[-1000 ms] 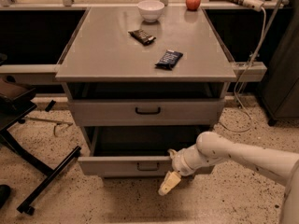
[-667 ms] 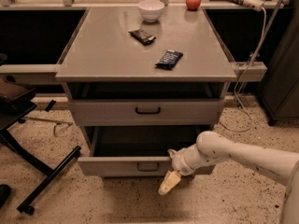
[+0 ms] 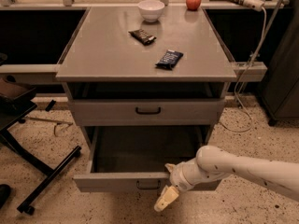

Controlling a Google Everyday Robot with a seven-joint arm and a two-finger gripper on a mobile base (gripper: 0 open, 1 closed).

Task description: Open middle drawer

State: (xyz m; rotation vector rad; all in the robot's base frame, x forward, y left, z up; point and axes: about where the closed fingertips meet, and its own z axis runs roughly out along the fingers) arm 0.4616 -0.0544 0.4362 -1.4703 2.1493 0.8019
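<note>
The middle drawer (image 3: pixel 117 182) is the grey drawer pulled well out of the cabinet, low in the camera view. Its deep plain grey interior is open to view and its small black loop handle (image 3: pixel 148 185) sits at the centre of the front. My gripper (image 3: pixel 167 197) is at the drawer front, just right of and below the handle, on the end of the white arm (image 3: pixel 233 164) that comes in from the right. The drawer above (image 3: pixel 148 110) has its front near the cabinet face.
On the cabinet top (image 3: pixel 103 55) lie a white bowl (image 3: pixel 151 9), a red apple (image 3: pixel 193 1) and two dark snack packets (image 3: pixel 142 36) (image 3: pixel 168 59). A black chair base (image 3: pixel 46 181) stands on the floor at left. A cable (image 3: pixel 245 92) hangs at right.
The middle drawer has slid further out toward the camera, and my gripper has moved with its front.
</note>
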